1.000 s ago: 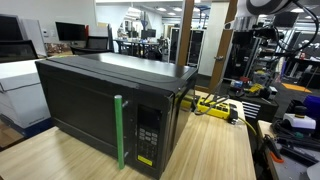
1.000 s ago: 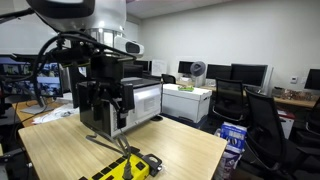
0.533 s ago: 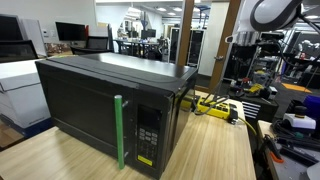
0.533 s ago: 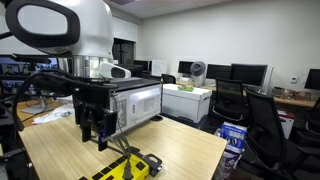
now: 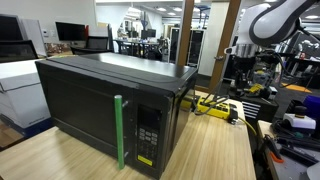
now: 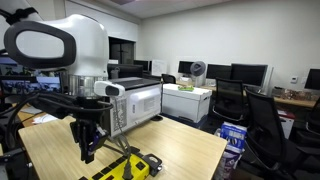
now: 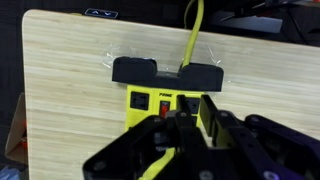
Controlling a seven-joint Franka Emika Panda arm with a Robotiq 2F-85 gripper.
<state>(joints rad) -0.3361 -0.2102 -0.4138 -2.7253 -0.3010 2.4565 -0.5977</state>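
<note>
Power strip [image 7: 150, 100] lay directly under the end effector [image 7: 186, 135]. In the wrist view its near part was covered by the fingers. Only the far end showed, with a red switch and the yellow cord [image 7: 195, 30] running off toward the worktop edge. Long axis ran top to bottom in the wrist view, cord end uppermost, so it was in line with the camera's vertical.

Look of the strip: yellow body with two black blocks across its cord end. It lay flat on the worktop [image 7: 70, 90], with no tilt noted.

In an exterior view the end effector [image 6: 88, 150] hung fingers-down above the strip [image 6: 128, 168], apart from it and not touching. The fingers were nearly together; they were dark and overlapped in the wrist view, and small elsewhere.

Surroundings: a black microwave [image 5: 110, 100] with a green strip on its door handle [image 5: 119, 130] stood on the same light wood worktop [image 5: 210, 150]. The power strip [image 5: 215, 106] lay just beside its rear corner. Office desks, monitors and chairs stood beyond.
</note>
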